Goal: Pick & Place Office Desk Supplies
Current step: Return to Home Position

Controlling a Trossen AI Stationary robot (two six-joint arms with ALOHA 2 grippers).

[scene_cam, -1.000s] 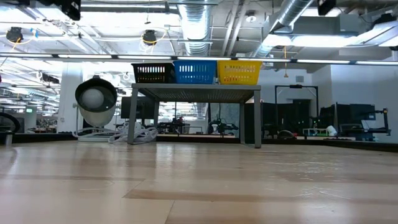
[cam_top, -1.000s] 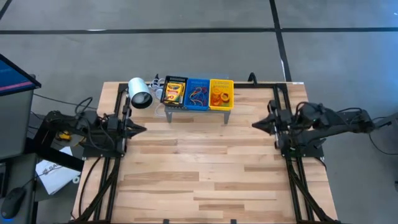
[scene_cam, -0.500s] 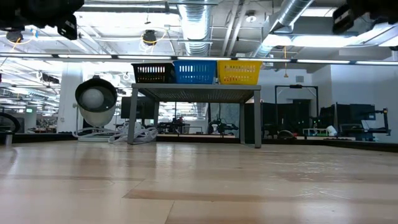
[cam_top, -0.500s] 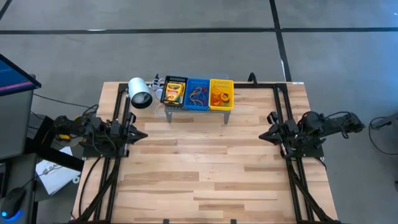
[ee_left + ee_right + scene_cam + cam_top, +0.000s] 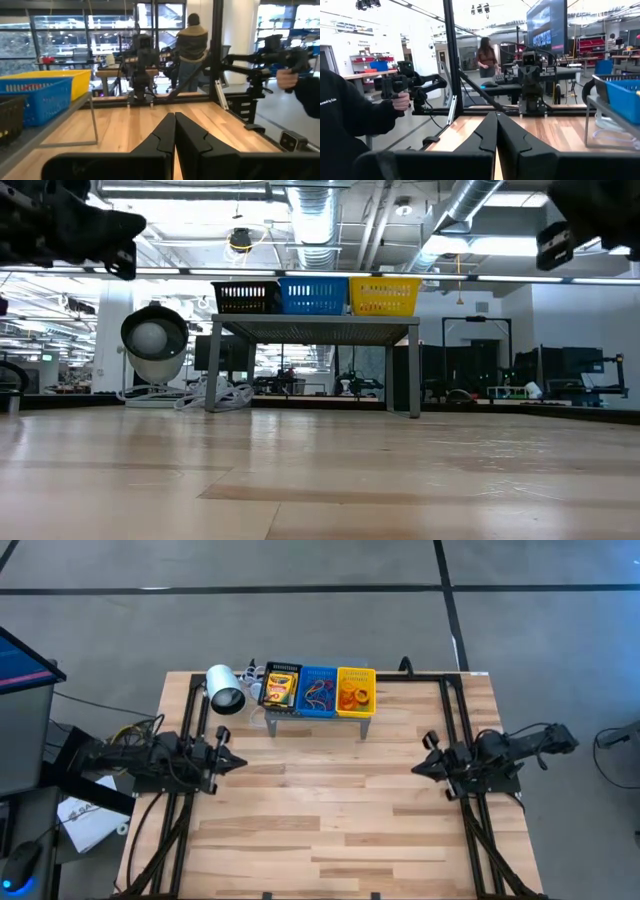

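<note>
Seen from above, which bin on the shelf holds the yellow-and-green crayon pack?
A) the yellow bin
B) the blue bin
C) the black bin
C: the crayon pack lies inside the black bin, which stands next to the blue bin.

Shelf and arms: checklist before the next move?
1. Black bin, blue bin and yellow bin sit on the shelf: ok.
2. Left tool shut, empty: ok.
3. Right tool shut, empty: ok.
4. Both arms at the table sides, apart from the shelf: ok.
5. Person's hand beyond the table edge, out of arm reach: cannot tell.
</note>
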